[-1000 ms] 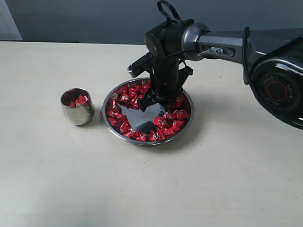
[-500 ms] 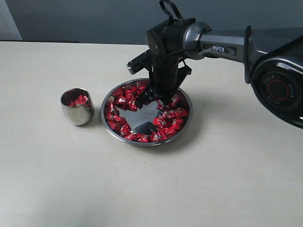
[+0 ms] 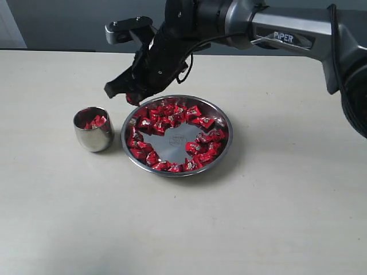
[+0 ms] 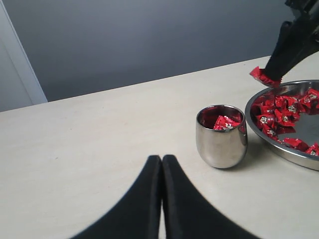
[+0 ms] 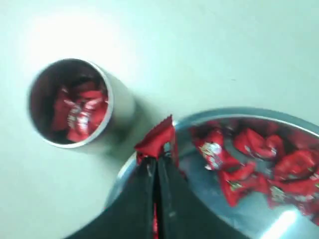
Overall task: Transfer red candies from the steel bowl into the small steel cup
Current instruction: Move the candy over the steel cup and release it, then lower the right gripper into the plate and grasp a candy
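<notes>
The steel bowl (image 3: 225, 146) sits mid-table with a ring of red candies (image 3: 166, 117) around its bare centre. To its left stands the small steel cup (image 3: 93, 129), with a few red candies (image 3: 95, 121) inside. My right gripper (image 3: 133, 97) hangs above the bowl's left rim, between bowl and cup, shut on one red candy (image 5: 157, 138). The same candy (image 4: 264, 77) shows in the left wrist view, above the bowl (image 4: 279, 149) and beside the cup (image 4: 221, 135). My left gripper (image 4: 162, 159) is shut and empty, high over the table short of the cup.
The cream table (image 3: 69, 217) spreads around both vessels. A dark wall (image 3: 69, 23) runs along the back. The right arm (image 3: 287, 34) reaches in from the upper right over the bowl's far side.
My right gripper has lifted out of the bowl with a candy and swung up and left toward the cup. The bowl's candies shifted slightly.
</notes>
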Tool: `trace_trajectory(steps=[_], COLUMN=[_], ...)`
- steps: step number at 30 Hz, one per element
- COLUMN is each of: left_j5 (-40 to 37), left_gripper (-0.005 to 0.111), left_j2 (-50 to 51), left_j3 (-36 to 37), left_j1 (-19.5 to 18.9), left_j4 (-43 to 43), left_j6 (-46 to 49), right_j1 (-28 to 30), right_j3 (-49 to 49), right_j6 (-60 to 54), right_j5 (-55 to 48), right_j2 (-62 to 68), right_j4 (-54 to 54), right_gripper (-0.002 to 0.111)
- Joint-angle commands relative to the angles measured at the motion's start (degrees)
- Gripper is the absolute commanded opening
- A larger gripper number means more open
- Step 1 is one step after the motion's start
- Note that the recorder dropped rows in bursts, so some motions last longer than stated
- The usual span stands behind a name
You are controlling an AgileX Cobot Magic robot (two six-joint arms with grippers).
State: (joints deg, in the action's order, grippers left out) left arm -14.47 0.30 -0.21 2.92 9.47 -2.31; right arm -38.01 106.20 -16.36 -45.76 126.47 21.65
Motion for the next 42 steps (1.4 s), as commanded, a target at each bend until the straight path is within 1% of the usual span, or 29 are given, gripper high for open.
trace_trajectory(steps=[1, 4, 7, 8, 9, 10, 11, 13, 16, 18, 22, 25, 28, 30, 33, 36, 42], left_j5=[0.59, 0.59, 0.59, 0.59, 0.59, 0.59, 0.59, 0.59, 0.59, 0.59, 0.59, 0.59, 0.59, 0.59, 0.59, 0.59, 0.59], left_gripper=[0.001, 0.001, 0.001, 0.001, 0.001, 0.001, 0.001, 0.001, 0.001, 0.001, 0.001, 0.001, 0.001, 0.001, 0.001, 0.001, 0.001], left_j2=[-0.30, -0.30, -0.30, -0.30, -0.30, -0.30, -0.30, -0.30, -0.30, -0.30, -0.30, -0.30, -0.30, -0.30, -0.30, -0.30, -0.30], left_j3=[0.21, 0.21, 0.21, 0.21, 0.21, 0.21, 0.21, 0.21, 0.21, 0.21, 0.21, 0.21, 0.21, 0.21, 0.21, 0.21, 0.21], left_j1=[0.00, 0.00, 0.00, 0.00, 0.00, 0.00, 0.00, 0.00, 0.00, 0.00, 0.00, 0.00, 0.00, 0.00, 0.00, 0.00, 0.00], left_j4=[-0.18, -0.18, -0.18, -0.18, -0.18, -0.18, -0.18, -0.18, -0.18, -0.18, -0.18, -0.18, -0.18, -0.18, -0.18, -0.18, -0.18], left_j6=[-0.17, -0.17, -0.17, -0.17, -0.17, -0.17, -0.17, -0.17, -0.17, -0.17, -0.17, -0.17, -0.17, -0.17, -0.17, -0.17, -0.17], right_j1=[-1.15, -3.26, -4.65, -4.67, -4.67, -4.67, -4.67, -4.67, -4.67, -4.41, -2.57, -0.79, 0.57, 1.29, 1.69, 1.69, 1.32], right_j3=[-0.20, -0.20, -0.20, -0.20, -0.20, -0.20, -0.20, -0.20, -0.20, -0.20, -0.20, -0.20, -0.20, -0.20, -0.20, -0.20, -0.20], right_j6=[-11.50, -18.21, -18.52, -18.52, -18.52, -18.52, -18.52, -18.52, -18.52, -16.58, 1.08, 10.76, 12.29, 12.29, 12.29, 11.11, -0.74], right_j5=[1.80, 5.33, 8.90, 9.28, 9.50, 9.50, 9.50, 9.79, 10.54, 10.54, 9.50, 4.25, -1.20, -3.69, -6.30, -7.78, -7.91], right_j2=[-0.27, 0.82, 2.22, 2.57, 3.01, 3.33, 3.33, 3.33, 3.33, 2.47, 1.59, 1.78, 2.84, 3.49, 4.16, 4.55, 4.76], right_j4=[14.51, 21.76, 21.90, 21.71, 21.71, 21.42, 21.45, 20.93, 20.17, 13.28, -2.71, -13.14, -20.09, -22.13, -21.26, -16.54, -1.50], right_gripper=[-0.001, -0.001, -0.001, 0.001, 0.007, 0.018, 0.025, 0.034, 0.035, 0.035, 0.035, 0.035, 0.035, 0.035, 0.035, 0.035, 0.035])
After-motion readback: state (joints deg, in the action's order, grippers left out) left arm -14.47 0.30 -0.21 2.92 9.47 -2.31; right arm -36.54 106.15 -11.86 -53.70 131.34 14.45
